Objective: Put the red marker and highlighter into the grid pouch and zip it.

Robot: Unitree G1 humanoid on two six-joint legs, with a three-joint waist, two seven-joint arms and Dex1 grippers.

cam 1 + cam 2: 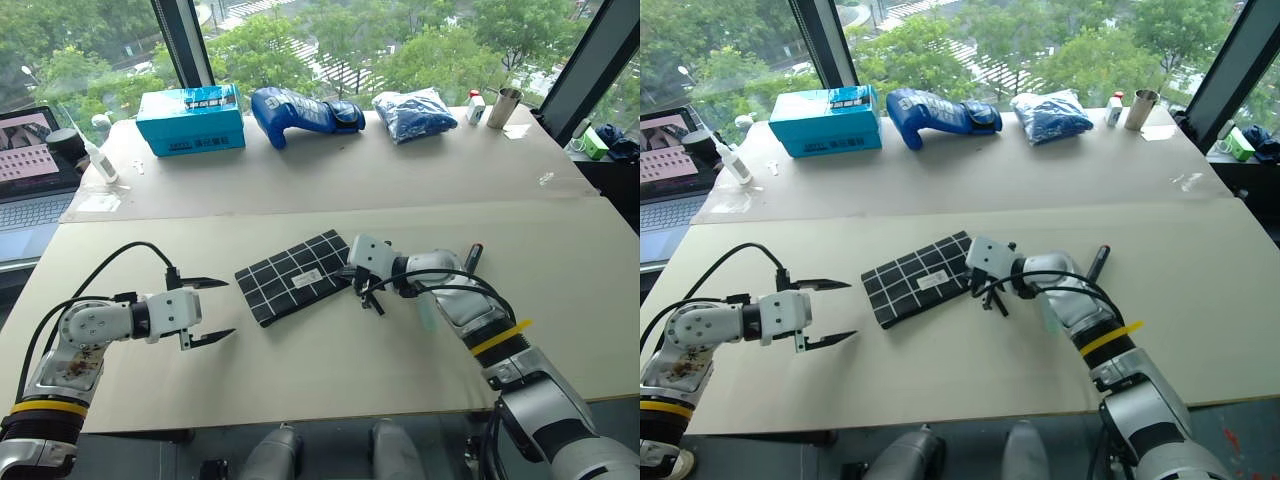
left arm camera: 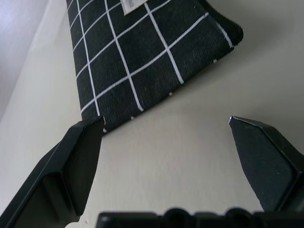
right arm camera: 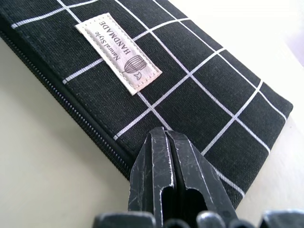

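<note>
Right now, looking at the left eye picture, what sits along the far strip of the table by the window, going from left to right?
Laptop → white bottle → teal box → blue glove → blue bag → small white bottle → metal cup.

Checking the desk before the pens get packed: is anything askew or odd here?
The grid pouch lies skewed on the table, not square to its edge. The right gripper is shut at its zipper end. Otherwise nothing stands out.

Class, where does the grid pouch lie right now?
The grid pouch lies mid-table in the head views, between the open left gripper and the shut right gripper at its right end.
</note>
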